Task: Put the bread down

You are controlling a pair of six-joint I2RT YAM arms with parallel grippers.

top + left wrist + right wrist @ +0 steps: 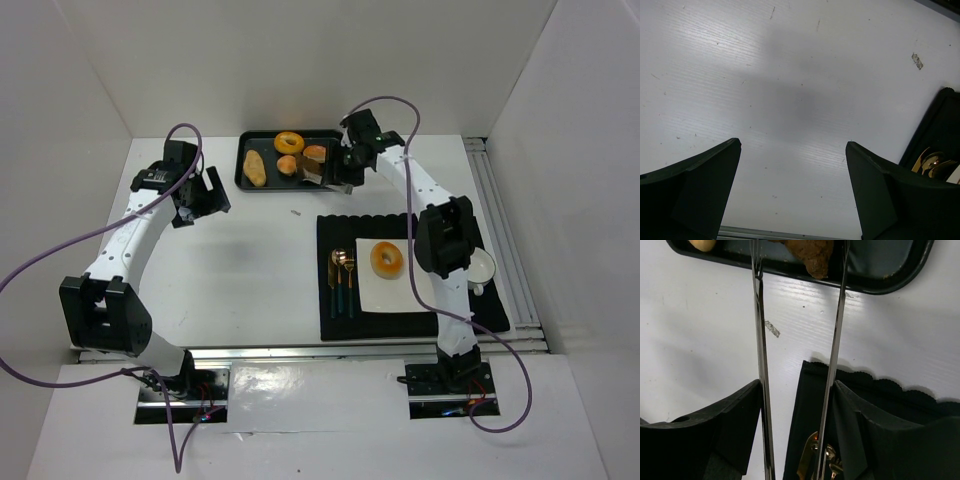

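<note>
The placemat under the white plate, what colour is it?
The placemat is black, best seen in the top external view.

Bright, even overhead light, a soft grey shadow on the table [805, 105], mild glare beside it.

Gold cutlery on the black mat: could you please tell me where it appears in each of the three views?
Top external: the gold cutlery lies on the left side of the black placemat, beside the white plate.
Left wrist: it peeks in at the lower right edge.
Right wrist: bottom centre, behind the tongs.
Shared landmark: the black placemat, visible in all three.
</note>
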